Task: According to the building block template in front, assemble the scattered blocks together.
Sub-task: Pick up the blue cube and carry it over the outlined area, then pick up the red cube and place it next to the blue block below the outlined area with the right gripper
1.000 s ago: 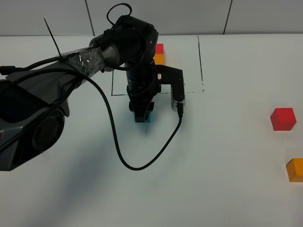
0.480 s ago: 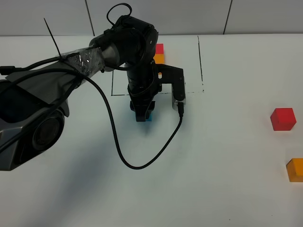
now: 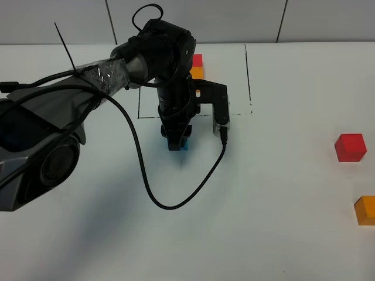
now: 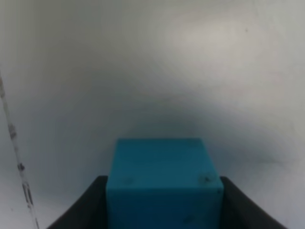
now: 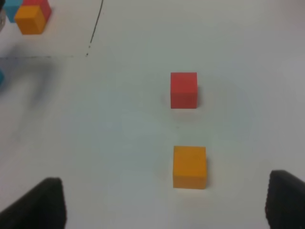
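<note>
The template sits inside a thin black rectangle; its red cube and orange cube show, and my left arm hides its blue cube. In the right wrist view all three show: orange, red, blue. My left gripper is shut on the loose teal-blue cube, on the table just in front of the rectangle; the cube also peeks out in the high view. The loose red cube and orange cube lie far right. My right gripper is open, short of the orange cube and red cube.
A black cable loops from my left arm over the table in front of the gripper. The table is plain white. A tiled wall runs along the back edge.
One second ago my left gripper shifted slightly over the teal-blue cube and covered more of it. Nothing has moved in the last half second.
</note>
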You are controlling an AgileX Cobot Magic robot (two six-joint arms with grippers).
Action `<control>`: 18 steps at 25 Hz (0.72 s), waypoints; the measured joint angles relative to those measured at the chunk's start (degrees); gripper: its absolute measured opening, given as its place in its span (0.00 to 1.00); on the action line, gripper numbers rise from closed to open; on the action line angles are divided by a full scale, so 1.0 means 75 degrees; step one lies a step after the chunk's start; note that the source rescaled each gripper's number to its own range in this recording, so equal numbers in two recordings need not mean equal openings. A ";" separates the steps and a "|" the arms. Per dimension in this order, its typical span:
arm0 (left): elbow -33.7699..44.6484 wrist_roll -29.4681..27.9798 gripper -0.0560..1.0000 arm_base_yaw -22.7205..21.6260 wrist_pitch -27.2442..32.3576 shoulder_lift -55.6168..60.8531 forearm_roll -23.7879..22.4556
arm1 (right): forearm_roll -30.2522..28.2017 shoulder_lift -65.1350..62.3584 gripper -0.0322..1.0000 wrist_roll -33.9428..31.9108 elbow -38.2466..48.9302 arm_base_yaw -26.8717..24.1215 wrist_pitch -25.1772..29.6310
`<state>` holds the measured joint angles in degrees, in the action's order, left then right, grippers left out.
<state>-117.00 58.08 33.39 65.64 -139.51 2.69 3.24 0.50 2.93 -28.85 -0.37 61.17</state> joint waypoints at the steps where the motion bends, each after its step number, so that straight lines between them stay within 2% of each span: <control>1: 0.0000 0.0000 0.17 0.0000 -0.0018 0.0000 0.0000 | 0.0000 0.0000 0.72 0.0000 0.0000 0.0000 0.0000; 2: 0.0000 0.0000 0.25 0.0000 -0.0027 0.0000 0.0000 | 0.0000 0.0000 0.72 0.0000 0.0000 0.0000 0.0000; 5: 0.0000 0.0000 0.64 0.0000 -0.0022 0.0000 0.0000 | 0.0000 0.0000 0.72 0.0000 0.0000 0.0000 0.0000; 8: 0.0000 0.0000 0.91 0.0000 -0.0022 0.0059 0.0000 | 0.0000 0.0000 0.72 0.0000 0.0000 0.0000 0.0000; 10: 0.0000 -0.0116 0.98 0.0000 -0.0091 0.0269 -0.0064 | 0.0000 0.0000 0.72 0.0000 0.0000 0.0000 0.0000; 12: 0.0000 -0.0452 1.00 -0.0008 -0.0284 0.0607 -0.0315 | 0.0000 0.0000 0.72 0.0000 0.0000 0.0000 0.0000; 16: 0.0000 -0.1813 1.00 -0.0193 -0.0605 0.1327 -0.0939 | 0.0000 0.0000 0.72 0.0000 0.0000 0.0000 0.0000; 18: 0.0000 -0.2357 1.00 -0.0467 -0.0623 0.1603 -0.1007 | 0.0000 0.0000 0.72 0.0000 0.0000 0.0000 0.0000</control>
<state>-117.00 40.41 29.89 60.97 -127.49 -4.86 3.24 0.50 2.93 -28.85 -0.37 61.17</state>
